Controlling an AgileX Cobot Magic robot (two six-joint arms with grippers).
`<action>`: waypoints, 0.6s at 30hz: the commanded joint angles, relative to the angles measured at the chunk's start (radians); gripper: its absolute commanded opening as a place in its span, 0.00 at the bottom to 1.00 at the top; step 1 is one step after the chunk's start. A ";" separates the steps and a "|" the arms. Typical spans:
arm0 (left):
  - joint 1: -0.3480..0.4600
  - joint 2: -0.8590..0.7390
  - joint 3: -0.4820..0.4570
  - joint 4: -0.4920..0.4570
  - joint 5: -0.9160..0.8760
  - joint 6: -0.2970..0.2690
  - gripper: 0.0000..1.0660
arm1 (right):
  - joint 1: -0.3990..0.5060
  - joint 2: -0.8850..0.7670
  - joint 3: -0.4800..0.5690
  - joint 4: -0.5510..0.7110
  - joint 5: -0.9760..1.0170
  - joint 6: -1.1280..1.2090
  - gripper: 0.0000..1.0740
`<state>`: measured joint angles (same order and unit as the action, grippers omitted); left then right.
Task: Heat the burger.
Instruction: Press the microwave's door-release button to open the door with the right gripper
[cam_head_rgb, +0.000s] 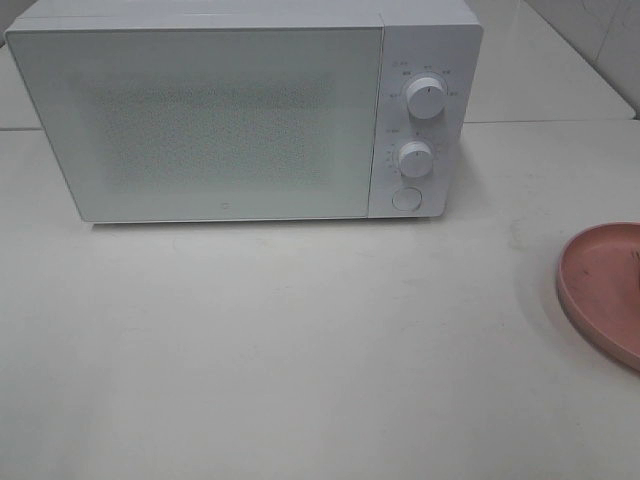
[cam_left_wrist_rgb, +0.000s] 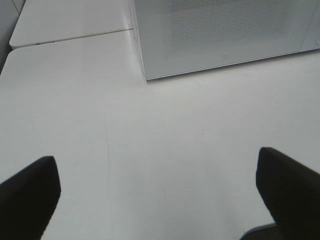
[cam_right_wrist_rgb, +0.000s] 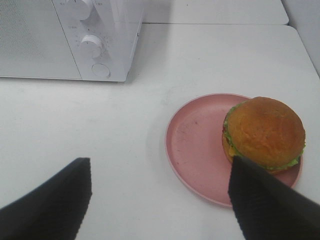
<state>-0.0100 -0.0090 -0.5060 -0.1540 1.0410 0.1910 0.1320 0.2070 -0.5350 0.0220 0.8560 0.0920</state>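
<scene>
The microwave (cam_head_rgb: 432, 40) is white; its door (cam_head_rgb: 200, 125) is pale grey-green with a fine speckled dot mesh. Its knobs (cam_head_rgb: 427, 98) are white. The table (cam_head_rgb: 300, 350) is off-white. The plate (cam_head_rgb: 600, 290) is pink. The burger (cam_right_wrist_rgb: 264, 131) shows a golden-brown bun, green lettuce and yellow cheese. The left gripper (cam_left_wrist_rgb: 155, 162) and right gripper (cam_right_wrist_rgb: 159, 167) are black.

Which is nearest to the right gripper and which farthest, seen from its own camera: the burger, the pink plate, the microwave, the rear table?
1. Burger and the pink plate beneath it: too close to call, both right by the right gripper.
2. Microwave: ahead, well beyond both.
3. Rear table: farthest, behind the seam beside the microwave.
</scene>
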 joint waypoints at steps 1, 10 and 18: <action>-0.005 -0.016 0.003 -0.001 0.000 -0.003 0.94 | 0.000 0.056 -0.007 -0.006 -0.059 0.004 0.71; -0.005 -0.016 0.003 -0.001 0.000 -0.003 0.94 | 0.000 0.206 -0.006 -0.006 -0.194 0.004 0.71; -0.005 -0.016 0.003 -0.001 0.000 -0.003 0.94 | 0.000 0.317 -0.006 -0.006 -0.308 0.004 0.71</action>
<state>-0.0100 -0.0090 -0.5060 -0.1540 1.0410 0.1910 0.1320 0.5070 -0.5350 0.0220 0.5840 0.0920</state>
